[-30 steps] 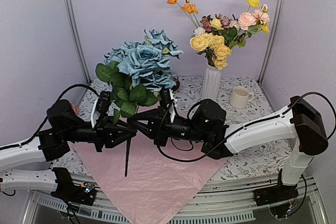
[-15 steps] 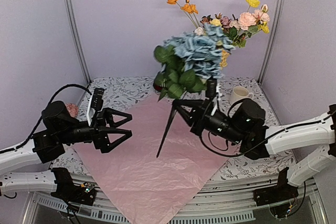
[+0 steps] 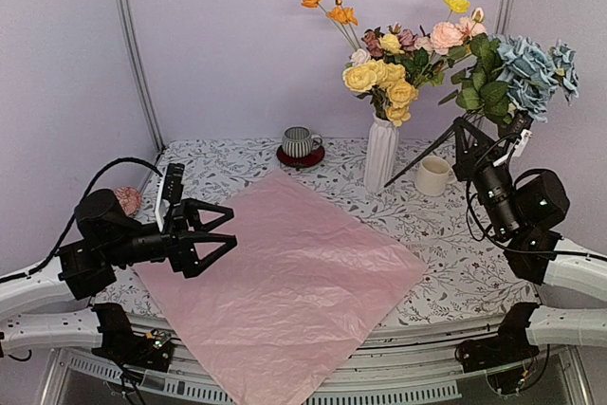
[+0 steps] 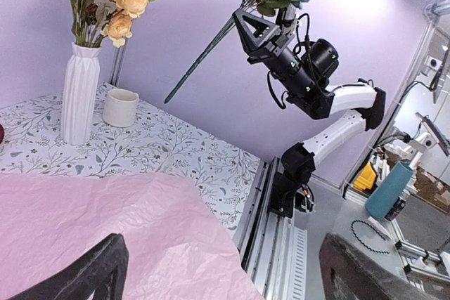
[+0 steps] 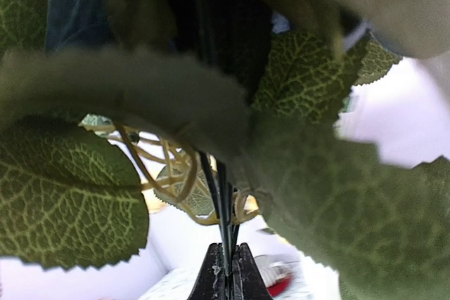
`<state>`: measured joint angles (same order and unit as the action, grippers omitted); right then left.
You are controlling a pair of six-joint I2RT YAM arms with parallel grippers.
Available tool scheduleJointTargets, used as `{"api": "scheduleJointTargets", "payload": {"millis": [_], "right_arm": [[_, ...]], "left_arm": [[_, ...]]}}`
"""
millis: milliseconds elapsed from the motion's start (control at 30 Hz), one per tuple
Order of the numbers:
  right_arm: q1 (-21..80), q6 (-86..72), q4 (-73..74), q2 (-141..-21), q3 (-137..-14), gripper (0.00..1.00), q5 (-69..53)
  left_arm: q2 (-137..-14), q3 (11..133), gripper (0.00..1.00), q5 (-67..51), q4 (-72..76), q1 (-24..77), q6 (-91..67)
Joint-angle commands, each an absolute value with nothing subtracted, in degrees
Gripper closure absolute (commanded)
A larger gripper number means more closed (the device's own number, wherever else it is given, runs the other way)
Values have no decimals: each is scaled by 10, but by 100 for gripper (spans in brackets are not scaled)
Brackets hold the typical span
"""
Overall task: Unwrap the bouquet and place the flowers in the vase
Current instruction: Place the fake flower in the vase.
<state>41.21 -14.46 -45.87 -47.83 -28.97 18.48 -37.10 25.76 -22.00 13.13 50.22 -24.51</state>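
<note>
Right hand [image 3: 459, 128] pinches the stem of the blue hydrangeas [image 3: 526, 64], raised at upper right of the top view, with the stem tip tilted toward the vase [image 3: 381, 154]. Left hand [image 3: 231, 224] is spread above the paper [image 3: 285, 282].

Hazard: the top-heavy stem may swivel and strike the vase or mug [image 3: 434, 175].

Blooms hide the vase mouth, and leaves block the right wrist view.

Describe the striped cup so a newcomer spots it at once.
Start at the big pink paper sheet spread flat mid-scene. Just beyond its far corner, left of the white vase, stands the striped cup. Unlike the plain cream mug right of the vase, it is grey-striped and sits on a red saucer.
</note>
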Motion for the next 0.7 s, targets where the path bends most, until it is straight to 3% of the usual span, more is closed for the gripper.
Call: {"api": "scheduleJointTargets", "payload": {"millis": [0,167,433,667], "right_arm": [[370,-130,-468,-459,-267,99,238],[310,-111,-477,-468,-298,99,293],[157,-286,-548,-574,-335,99,169],[121,-343,-645,-690,-394,99,143]], "left_arm": [[-376,256,3,-217,145,510,-236],[-380,260,4,-216,142,509,-234],[-381,261,4,-209,146,509,-232],[-380,268,4,-196,129,509,-228]]}}
